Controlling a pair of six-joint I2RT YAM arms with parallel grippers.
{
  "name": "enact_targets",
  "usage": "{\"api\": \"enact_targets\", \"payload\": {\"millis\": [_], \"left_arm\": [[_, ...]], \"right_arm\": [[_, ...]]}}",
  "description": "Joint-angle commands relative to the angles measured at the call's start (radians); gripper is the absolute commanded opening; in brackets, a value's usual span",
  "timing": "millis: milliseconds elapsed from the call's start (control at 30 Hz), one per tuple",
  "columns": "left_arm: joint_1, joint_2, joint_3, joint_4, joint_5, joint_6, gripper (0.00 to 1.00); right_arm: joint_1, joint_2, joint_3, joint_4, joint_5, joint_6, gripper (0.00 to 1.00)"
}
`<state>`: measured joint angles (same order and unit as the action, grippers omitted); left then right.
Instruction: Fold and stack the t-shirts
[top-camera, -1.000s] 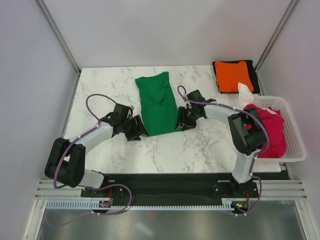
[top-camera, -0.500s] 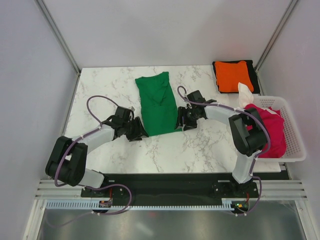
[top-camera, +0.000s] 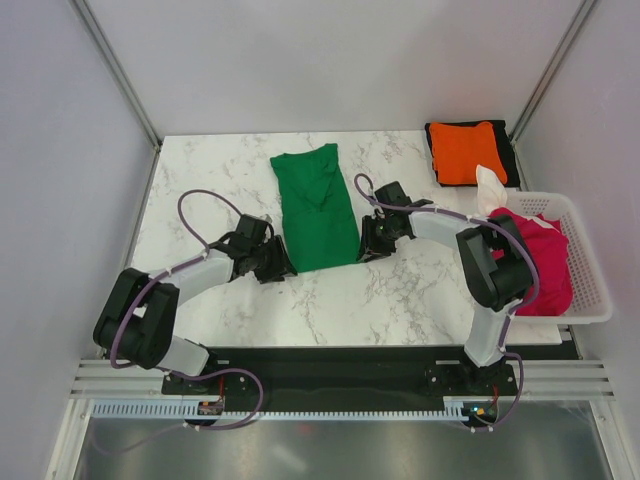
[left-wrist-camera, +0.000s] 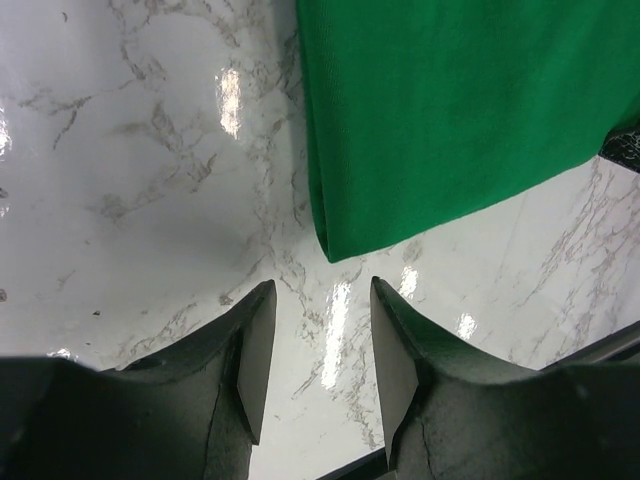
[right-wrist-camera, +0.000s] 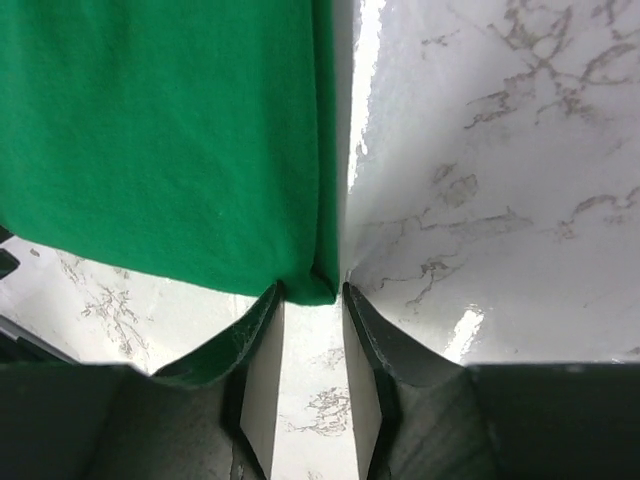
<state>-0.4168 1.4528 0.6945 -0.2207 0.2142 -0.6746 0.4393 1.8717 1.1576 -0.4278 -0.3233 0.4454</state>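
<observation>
The left arm (top-camera: 195, 272) is stretched low from its near base toward the far right. The right arm (top-camera: 488, 262) is raised at the elbow and bent back leftward, its forearm low over the counter (top-camera: 420, 300).

The left fingers (top-camera: 278, 267) (left-wrist-camera: 250, 350) are partly open just short of the near-left corner of the green t-shirt (top-camera: 315, 205) (left-wrist-camera: 450, 100). That corner lies beyond the tips and nothing is gripped.

The right fingers (top-camera: 366, 249) (right-wrist-camera: 262, 370) are parted by a narrow gap. The shirt's near-right corner (right-wrist-camera: 310, 285) sits at the mouth of that gap and is not clamped.

The green t-shirt lies flat mid-counter, folded into a narrow strip. Its long axis runs near to far, with the far end leaning slightly left.

At the right edge, a white slotted basket (top-camera: 592, 285) holds a crumpled red t-shirt (top-camera: 545, 255). A white t-shirt (top-camera: 490, 186) is draped at the basket's far-left rim.

In the far-right corner, a folded orange t-shirt (top-camera: 466, 152) is stacked on a black t-shirt (top-camera: 511, 148).
</observation>
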Motion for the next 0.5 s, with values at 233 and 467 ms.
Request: {"api": "enact_targets", "payload": {"millis": [233, 467], "left_arm": [[-0.014, 0.035, 0.049, 0.029, -0.059, -0.034, 0.50], [-0.016, 0.067, 0.072, 0.032, -0.085, -0.051, 0.49]], "right_arm": [[-0.001, 0.011, -0.048, 0.081, -0.013, -0.024, 0.30], [-0.001, -0.020, -0.096, 0.135, -0.016, -0.027, 0.27]]}}
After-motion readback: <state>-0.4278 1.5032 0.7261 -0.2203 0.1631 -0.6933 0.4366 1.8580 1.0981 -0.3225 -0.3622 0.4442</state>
